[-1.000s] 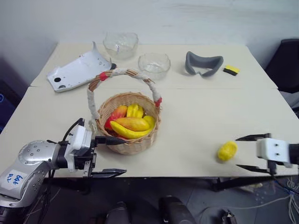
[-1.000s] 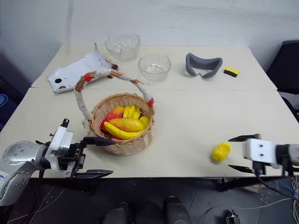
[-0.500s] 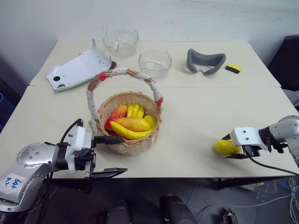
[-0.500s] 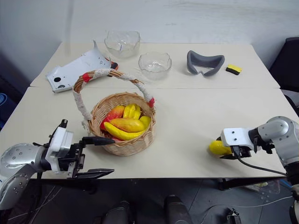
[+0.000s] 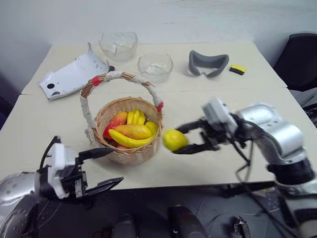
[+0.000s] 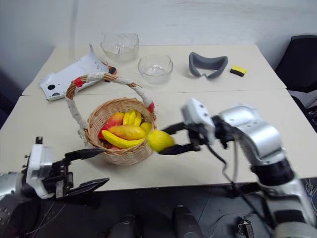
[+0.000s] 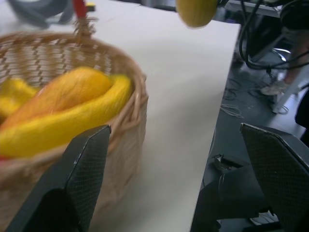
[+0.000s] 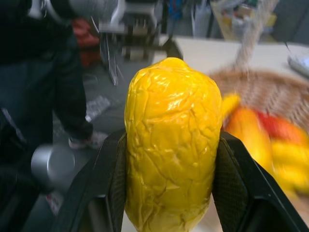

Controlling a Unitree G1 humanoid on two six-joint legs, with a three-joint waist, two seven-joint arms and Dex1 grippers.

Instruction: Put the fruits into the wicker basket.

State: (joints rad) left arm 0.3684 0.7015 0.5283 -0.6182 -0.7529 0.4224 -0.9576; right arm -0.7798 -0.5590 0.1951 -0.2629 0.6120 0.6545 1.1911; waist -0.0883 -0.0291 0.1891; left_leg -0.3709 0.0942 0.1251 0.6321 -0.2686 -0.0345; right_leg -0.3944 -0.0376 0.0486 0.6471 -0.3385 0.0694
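Note:
My right gripper (image 5: 184, 139) is shut on a bumpy yellow lemon (image 5: 174, 140) and holds it in the air just right of the wicker basket (image 5: 134, 154), a little above its rim. In the right wrist view the lemon (image 8: 169, 145) sits between both pads (image 8: 110, 188). The basket's cloth-wrapped handle (image 5: 119, 77) arches over a mango (image 5: 135, 131), a banana (image 5: 126, 141) and ribbed yellow pieces (image 5: 132, 117). My left gripper (image 5: 113, 166) stands open at the table's front edge, left of and below the basket, with nothing in it.
Two clear glass bowls (image 5: 118, 44) (image 5: 155, 66) stand at the back. A white plastic cover (image 5: 69, 74) lies back left, with a grey face pad (image 5: 208, 63) and a yellow-and-black sponge block (image 5: 238, 68) back right. The table's front edge (image 5: 198, 183) is close.
My right gripper closed on the lemon at the right, lifted it off the table and carried it left to the basket. My left gripper drew back a little toward the left.

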